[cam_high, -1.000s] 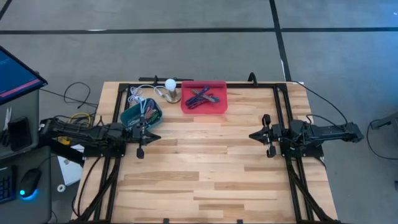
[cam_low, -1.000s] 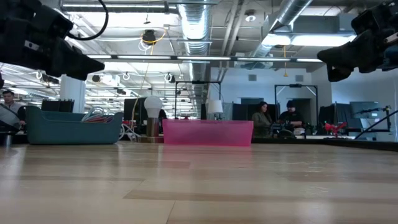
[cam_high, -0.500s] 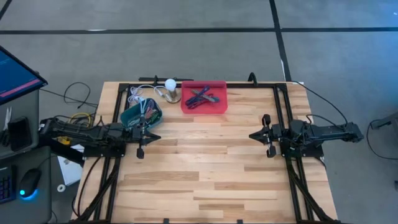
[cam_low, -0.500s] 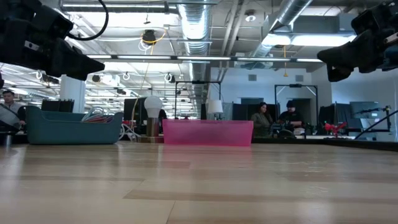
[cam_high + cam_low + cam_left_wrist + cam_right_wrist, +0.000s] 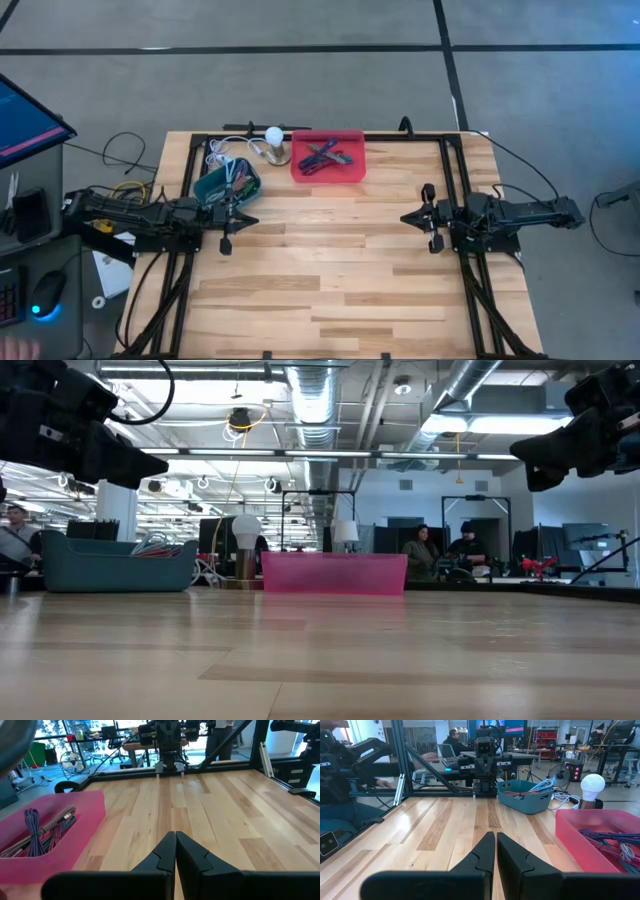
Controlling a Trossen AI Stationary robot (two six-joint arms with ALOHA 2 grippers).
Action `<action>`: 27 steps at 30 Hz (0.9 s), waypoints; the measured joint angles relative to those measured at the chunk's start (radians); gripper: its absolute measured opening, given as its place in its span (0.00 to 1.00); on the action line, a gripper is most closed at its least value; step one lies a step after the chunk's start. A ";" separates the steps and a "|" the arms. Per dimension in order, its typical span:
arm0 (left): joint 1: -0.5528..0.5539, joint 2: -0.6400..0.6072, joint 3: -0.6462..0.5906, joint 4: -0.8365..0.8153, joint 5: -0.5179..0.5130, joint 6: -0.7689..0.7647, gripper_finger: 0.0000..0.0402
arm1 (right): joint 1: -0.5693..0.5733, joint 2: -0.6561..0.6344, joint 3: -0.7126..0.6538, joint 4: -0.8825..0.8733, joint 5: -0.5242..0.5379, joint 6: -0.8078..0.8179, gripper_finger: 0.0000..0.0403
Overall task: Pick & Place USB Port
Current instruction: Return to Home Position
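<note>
Nothing has moved since the earlier frames. The left gripper (image 5: pixel 254 221) hangs over the table (image 5: pixel 330 290) just beside the blue bin (image 5: pixel 207 188), fingers pressed together on nothing. Pale USB cables (image 5: pixel 233 176) sit bundled in that bin. Dark and violet USB cables (image 5: pixel 322 155) lie crossed over each other in the pink bin (image 5: pixel 352 172) at the far edge, and the right gripper (image 5: pixel 405 217), well apart from both bins, is likewise closed and empty.
</note>
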 joint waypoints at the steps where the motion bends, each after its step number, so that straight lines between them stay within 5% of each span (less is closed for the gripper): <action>1: 0.000 0.000 0.000 0.001 0.000 0.000 0.03 | 0.000 0.000 0.000 0.000 0.000 0.000 0.03; 27: 0.000 0.000 0.000 0.013 0.000 0.000 0.03 | 0.000 0.000 0.000 0.000 0.000 0.000 0.03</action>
